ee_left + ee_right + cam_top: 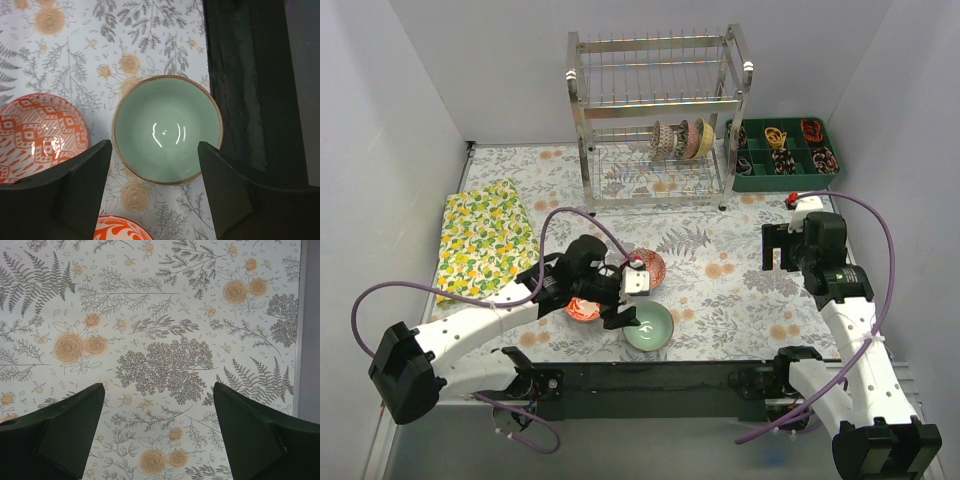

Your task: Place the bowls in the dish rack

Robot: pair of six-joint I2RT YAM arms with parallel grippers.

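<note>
Halfway stage: four bowls (682, 139) are standing in the lower tier of the dish rack (660, 100) at the far side, three are lying on the near table, the left gripper (153, 150) is hanging wide-spread over the pale green bowl (167, 129), and the right gripper (159, 390) is gaping empty.

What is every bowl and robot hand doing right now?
pale green bowl: upright on the table, empty, not gripped.
pink-red bowl: upright on the table.
orange-red bowl: upright on the table.
four other bowls: standing on edge in the rack's lower tier.
dish rack: top tier empty.
left gripper: open, over the pale green bowl.
right gripper: open, holding nothing.
</note>
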